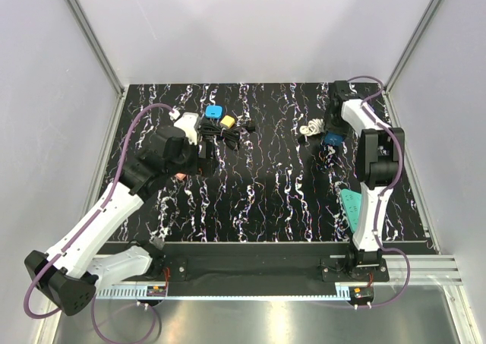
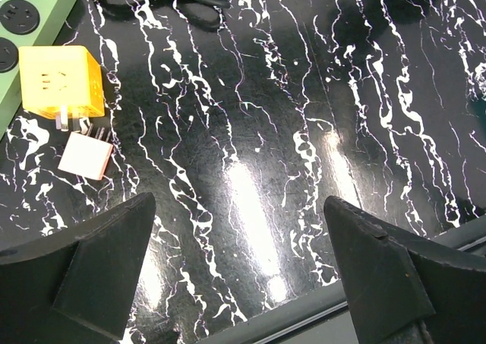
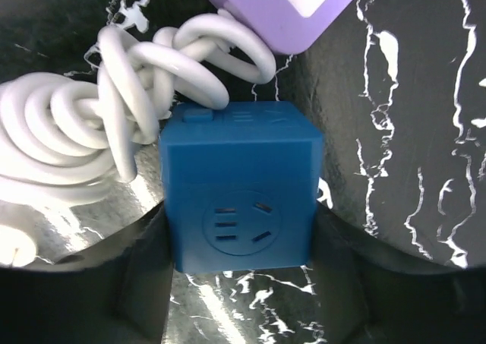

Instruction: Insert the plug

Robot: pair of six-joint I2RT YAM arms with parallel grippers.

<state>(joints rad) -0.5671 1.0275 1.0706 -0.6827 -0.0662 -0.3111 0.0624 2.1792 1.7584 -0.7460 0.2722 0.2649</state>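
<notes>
1. The right claw point(image 3: 241, 241) presses both sides of the blue cube plug point(image 3: 239, 184), seemingly gripping it, low by the counter point(image 3: 425, 131). Hold it square.
2. Lift clear of the white cable point(image 3: 91, 146) touching behind.
3. The purple socket strip point(image 3: 281, 10) lies beyond. The left claw point(image 2: 237, 207) gapes wide, empty.

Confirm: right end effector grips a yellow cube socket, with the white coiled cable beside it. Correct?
Wrong colour. The cube socket in the right end effector is blue, not yellow, as the right wrist view shows. The white coiled cable does lie beside it.
</notes>
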